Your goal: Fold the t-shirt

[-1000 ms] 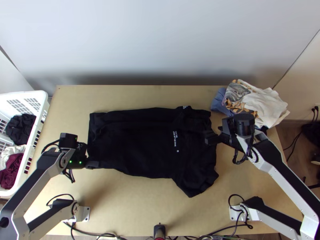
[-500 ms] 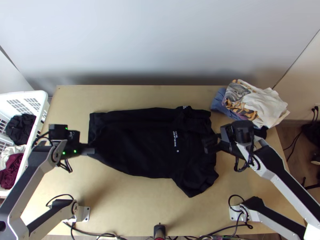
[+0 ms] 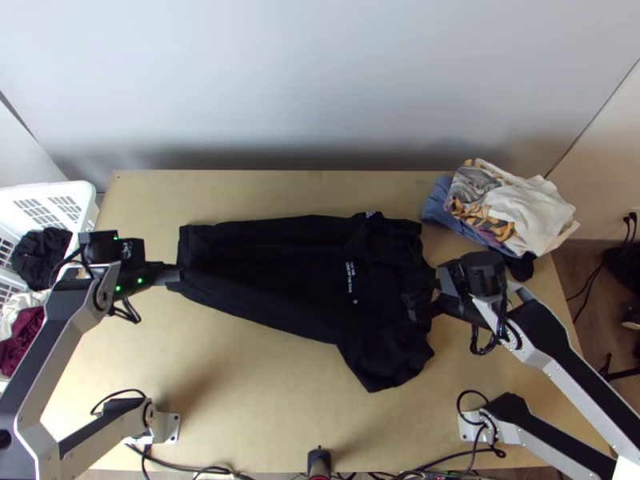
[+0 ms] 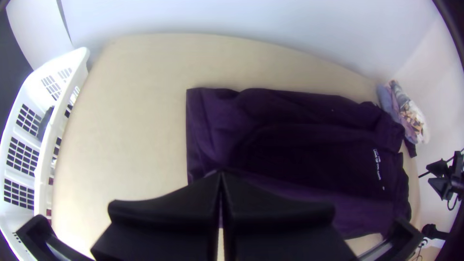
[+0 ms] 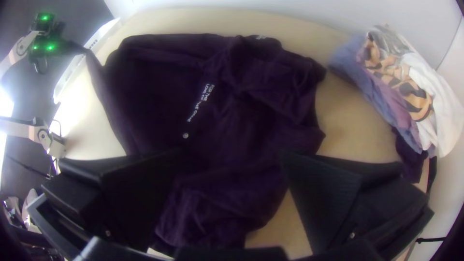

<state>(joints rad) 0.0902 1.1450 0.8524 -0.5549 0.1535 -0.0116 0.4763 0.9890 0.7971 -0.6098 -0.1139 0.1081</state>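
Note:
The black t-shirt [image 3: 280,272] lies across the table, its hem end to the left and its sleeves and collar end to the right. In the top view my left gripper [image 3: 174,276] is at the hem's near corner, which is raised off the table; in the left wrist view the same gripper [image 4: 221,181] is shut on the cloth. My right gripper [image 3: 422,298] is over the collar end, and in the right wrist view this gripper [image 5: 232,159] stands wide open above the dark fabric [image 5: 227,121], with nothing held between its fingers.
At the table's back right is a pile of clothes [image 3: 512,204], grey-blue, patterned and white. A white laundry basket [image 3: 60,192] with dark, white and maroon clothes stands beyond the left edge. A small black device [image 3: 319,462] sits at the near edge.
My left gripper has moved up and toward the back, lifting the near hem corner, and the shirt's near edge has drawn into a slant. The right gripper has shifted slightly.

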